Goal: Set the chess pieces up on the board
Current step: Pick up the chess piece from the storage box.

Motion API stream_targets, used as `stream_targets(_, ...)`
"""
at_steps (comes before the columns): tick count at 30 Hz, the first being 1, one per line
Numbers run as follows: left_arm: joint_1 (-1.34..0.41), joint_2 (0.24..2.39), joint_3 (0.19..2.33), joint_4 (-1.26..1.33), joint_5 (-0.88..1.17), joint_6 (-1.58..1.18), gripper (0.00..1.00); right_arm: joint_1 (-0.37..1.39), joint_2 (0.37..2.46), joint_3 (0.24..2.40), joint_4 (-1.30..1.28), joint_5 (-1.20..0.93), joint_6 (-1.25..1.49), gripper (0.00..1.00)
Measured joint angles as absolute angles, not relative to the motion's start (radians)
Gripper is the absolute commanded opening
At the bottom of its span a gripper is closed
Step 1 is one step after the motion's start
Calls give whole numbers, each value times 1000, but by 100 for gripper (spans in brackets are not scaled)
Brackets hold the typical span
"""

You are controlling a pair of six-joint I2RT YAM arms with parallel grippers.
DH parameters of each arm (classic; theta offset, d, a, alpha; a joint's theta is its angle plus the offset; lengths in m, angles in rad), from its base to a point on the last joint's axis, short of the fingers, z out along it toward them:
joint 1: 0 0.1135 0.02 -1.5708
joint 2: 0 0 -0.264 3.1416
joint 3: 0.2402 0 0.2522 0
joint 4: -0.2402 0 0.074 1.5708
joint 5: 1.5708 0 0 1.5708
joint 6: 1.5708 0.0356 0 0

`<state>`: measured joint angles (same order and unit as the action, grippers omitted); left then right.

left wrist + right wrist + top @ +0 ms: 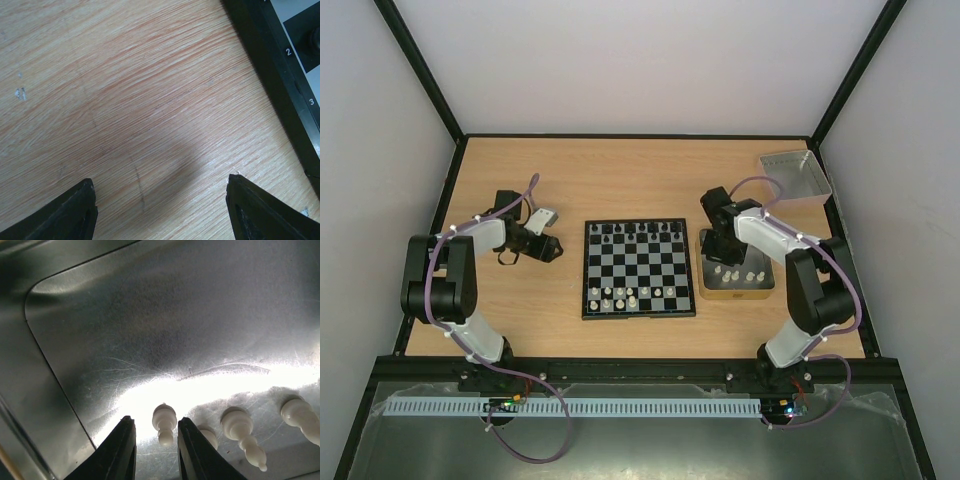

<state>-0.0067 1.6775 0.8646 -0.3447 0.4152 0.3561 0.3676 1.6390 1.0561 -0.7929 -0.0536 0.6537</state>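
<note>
Down in the scratched grey metal tray (150, 315), right pincer (156, 422) narrowly apart, straddling a tiny white pawn (164, 416), not clamped on it, more white pieces (239, 422) just beside, left pincer (160, 187) wide apart over the pale wooden desk (125, 100), black-rimmed checkered board (270, 65) just off its right finger

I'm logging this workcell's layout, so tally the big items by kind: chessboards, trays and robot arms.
Chessboard: 1
Trays: 2, the tan-rimmed tray and the grey metal tray
Robot arms: 2, the left arm and the right arm
Total: 5
</note>
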Motion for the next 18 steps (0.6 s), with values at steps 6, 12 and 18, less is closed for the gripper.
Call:
stream_targets(6,-7,1678,865,-345,415,356,71,367,1660,1052,-788,-54,653,23)
stream_targets(12,-7,1678,865,-345,415,356,71,367,1663,1039,-783,-54,652,22)
stream_targets(18,-7,1678,865,-345,415,356,71,367,1666,1033,-780,-54,651,19)
